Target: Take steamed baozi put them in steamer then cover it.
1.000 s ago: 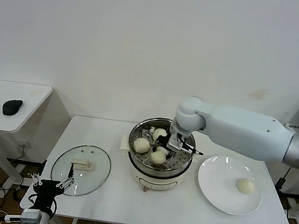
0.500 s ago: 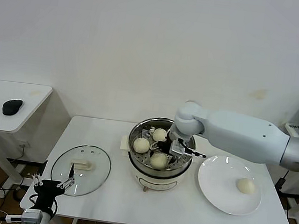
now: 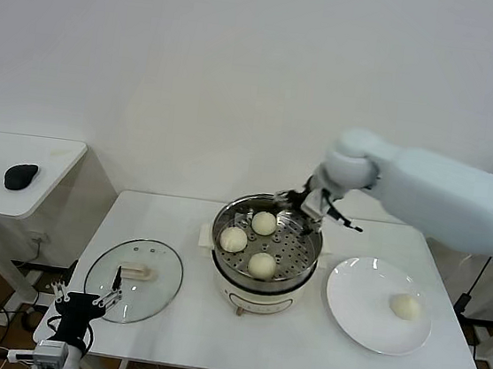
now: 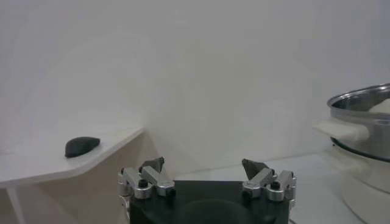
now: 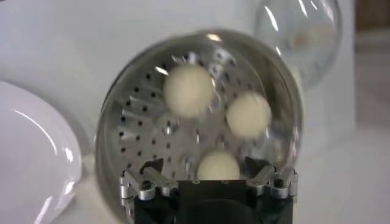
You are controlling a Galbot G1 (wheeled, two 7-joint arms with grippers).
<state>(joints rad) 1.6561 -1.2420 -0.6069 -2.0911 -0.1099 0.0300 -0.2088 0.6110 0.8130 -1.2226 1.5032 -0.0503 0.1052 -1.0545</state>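
Steel basket of the steamer (image 3: pixel 265 251) holds three buns (image 3: pixel 261 264); the fourth (image 3: pixel 405 306) waits on the plate (image 3: pixel 364 323); my right gripper (image 3: pixel 309 202), spread empty, hangs above the far rim; left gripper (image 3: pixel 84 299) parked open by the lid (image 3: pixel 134 268), kept aside for covering.

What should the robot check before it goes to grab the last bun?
1. Right end effector empty and open, up above the steamer's back rim: ok.
2. Three baozi sitting inside the steamer: ok.
3. Last baozi on the white plate, nothing on top of it: ok.
4. Room for a fourth bun in the steamer: ok, bare perforated floor shows on the right side.
5. Glass lid lying flat on the table, handle up, ready for later: ok.
6. Left end effector open, parked at the table's front left corner beside the lid: ok.
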